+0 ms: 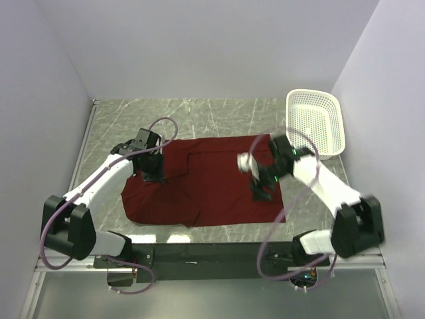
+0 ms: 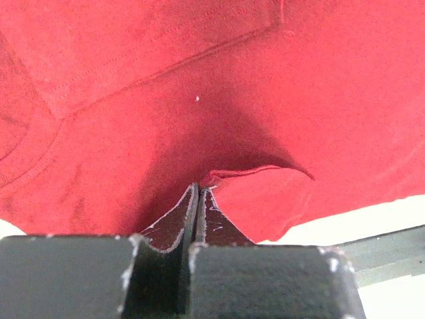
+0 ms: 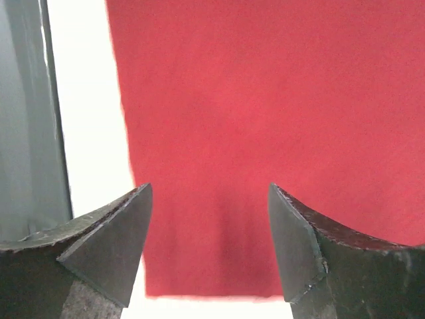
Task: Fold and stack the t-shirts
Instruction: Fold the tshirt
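While my left claw [image 2: 199, 191] clamps the left end of the plain maroon short-sleeved cloth t-shirt [image 1: 212, 189] lying crosswise, my right claw [image 3: 209, 193] hangs spread just above its right edge

1. The left arm [image 1: 99, 181] and right arm [image 1: 323, 181] have white link shells joined by black joint housings.
2. The left cable [image 1: 43, 240] and right cable [image 1: 259, 256] are thin lilac loops, at lower left and lower right of the top view.
3. A green light [image 1: 269, 177] glows on the right arm's wrist.
4. The left jaws are black wedges with scuffed, white-flecked edges.
5. The right jaws are dark grey triangles, chipped along their rims.
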